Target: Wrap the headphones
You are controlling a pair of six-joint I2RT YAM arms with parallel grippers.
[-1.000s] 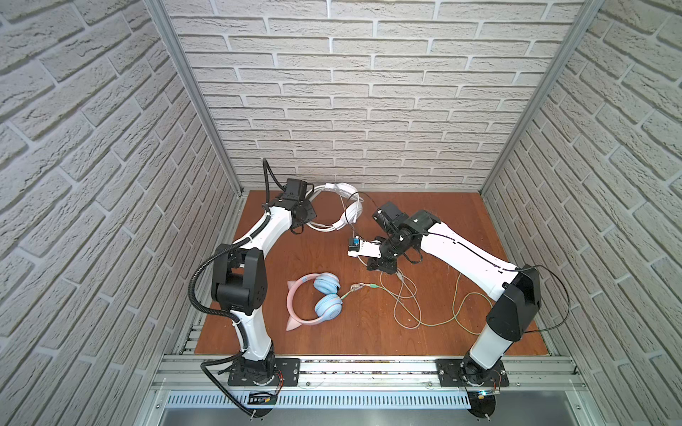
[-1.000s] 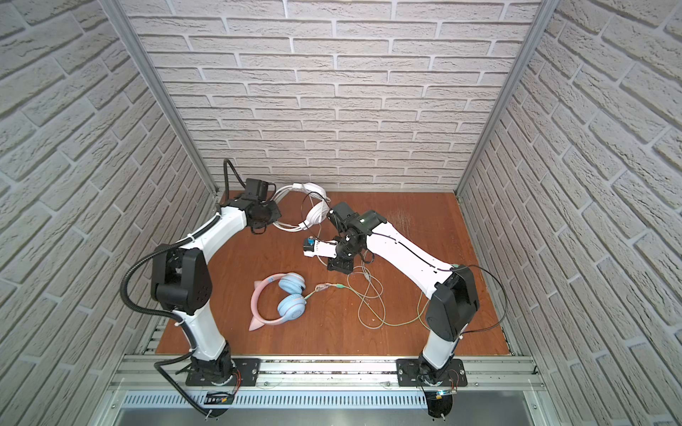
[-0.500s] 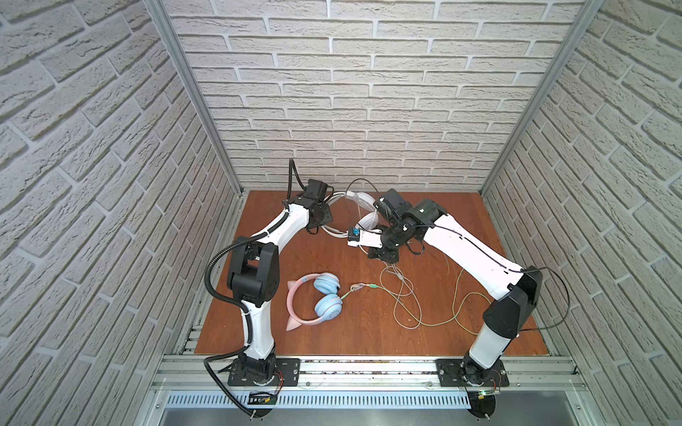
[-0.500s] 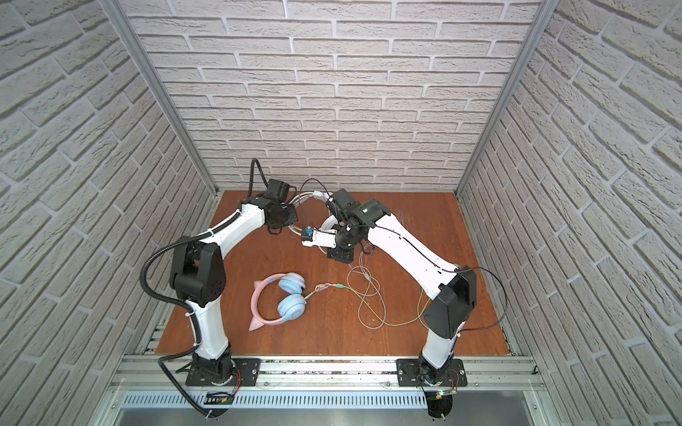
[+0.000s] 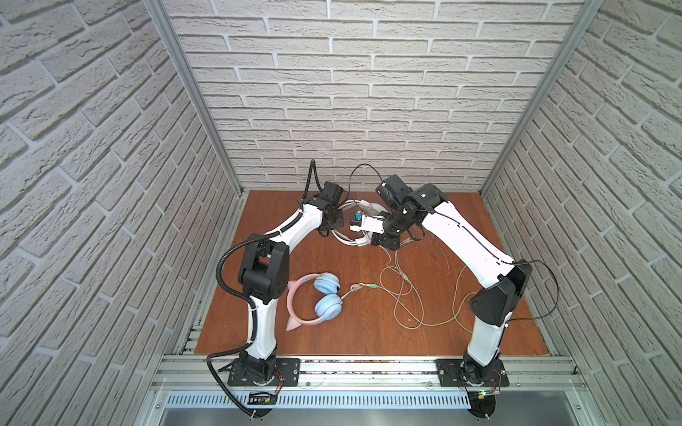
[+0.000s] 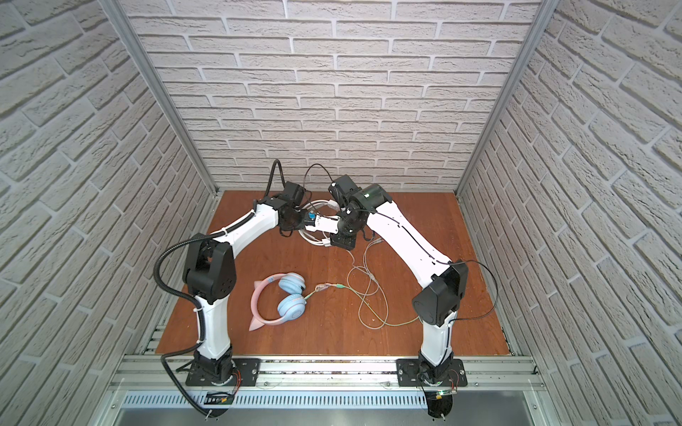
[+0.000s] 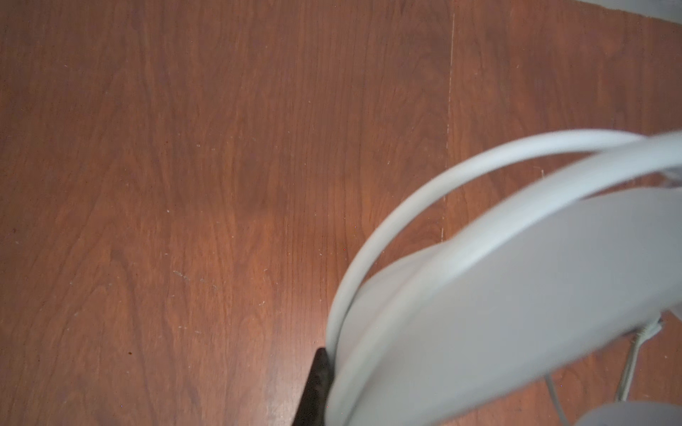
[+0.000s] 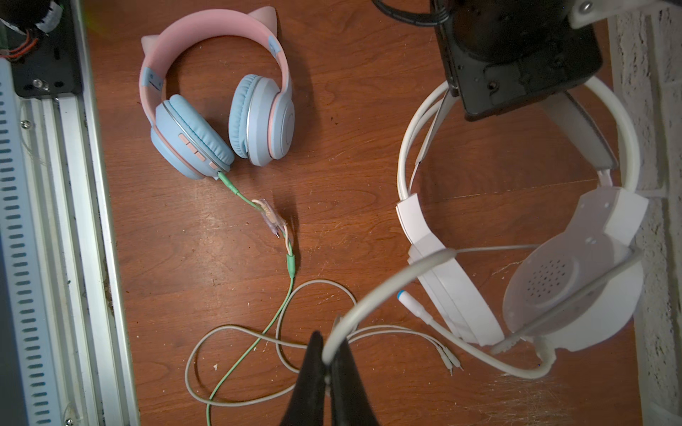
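The white headphones [image 8: 454, 295] are near the middle of the desk's back edge, close to the brick wall [image 5: 332, 110]. The left gripper [image 5: 334, 221] is clenched on the thin white hoops of the headband. The cups point away from it, toward the right arm. One cup shows a flat face with tiny holes. The headphones look like smooth, hard plastic. I cannot tell if they touch the wood.

The right gripper [image 8: 326, 354] is pinched tight on the pale cable [image 8: 406, 267]. This cable falls in loose loops over the middle of the desk [image 5: 369, 332].

The pink and blue headphones [image 5: 317, 298] lie flat near the front left corner, by the left arm's base. Their pink band with cat ears bends toward the left edge, and the soft blue cups sit toward the middle. Their green cable [image 8: 291, 265] runs right and mixes with the pale loops. Most of the bare brown wood is along the right edge and the front.
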